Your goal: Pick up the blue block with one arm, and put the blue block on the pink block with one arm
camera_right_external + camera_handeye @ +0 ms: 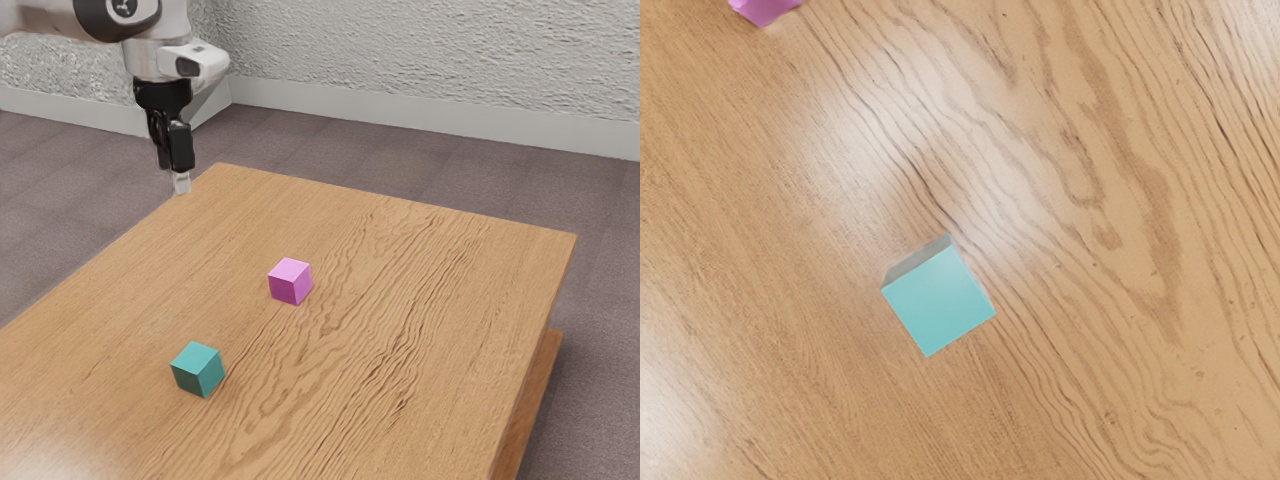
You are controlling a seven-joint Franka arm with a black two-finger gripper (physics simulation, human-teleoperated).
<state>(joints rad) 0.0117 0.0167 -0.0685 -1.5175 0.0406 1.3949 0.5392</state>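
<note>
The blue block [197, 368], a teal-blue cube, rests on the wooden table [420, 300] toward the exterior view's lower left. The pink block [290, 280] stands apart from it, further back and to the exterior view's right. My gripper [176, 178] hangs high in the air at the exterior view's upper left, far from both blocks, open with nothing between its fingers. In the wrist view the blue block [938, 300] lies well below the hand on bare wood, and a corner of the pink block [762, 10] shows beyond it.
The table's right edge [545, 340] drops off to a grey floor. A light textured wall [420, 50] runs behind the table. Bare wood surrounds both blocks.
</note>
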